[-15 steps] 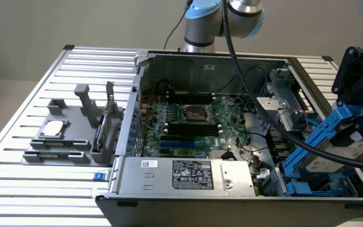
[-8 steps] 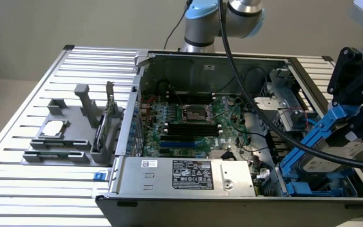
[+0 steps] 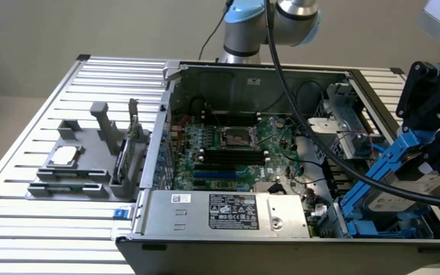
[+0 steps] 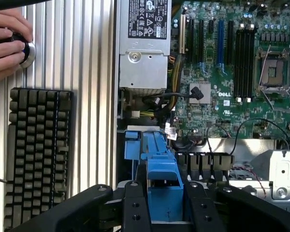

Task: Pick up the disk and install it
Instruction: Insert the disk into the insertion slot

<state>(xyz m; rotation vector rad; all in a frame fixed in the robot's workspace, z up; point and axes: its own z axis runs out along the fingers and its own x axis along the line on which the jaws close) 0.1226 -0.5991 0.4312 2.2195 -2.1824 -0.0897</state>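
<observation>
The disk [image 3: 401,196] is a silver-grey drive in a bright blue carrier. It hangs tilted over the front corner of the open computer case [image 3: 204,212], on the exterior view's right. My gripper [image 3: 425,163] is shut on it from above. In the wrist view the blue carrier [image 4: 162,186] sits clamped between my two black fingers [image 4: 135,210]. Just below it lies the blue drive bay [image 3: 373,228], also seen as blue plastic [image 4: 135,145] at the case wall.
The motherboard [image 3: 231,152] and the silver power supply [image 3: 228,213] fill the case. A grey fixture [image 3: 75,166] with a small chip and an upright card [image 3: 132,146] stands on the slatted table. A keyboard [image 4: 36,154] and a person's hand [image 4: 7,41] lie beside the case.
</observation>
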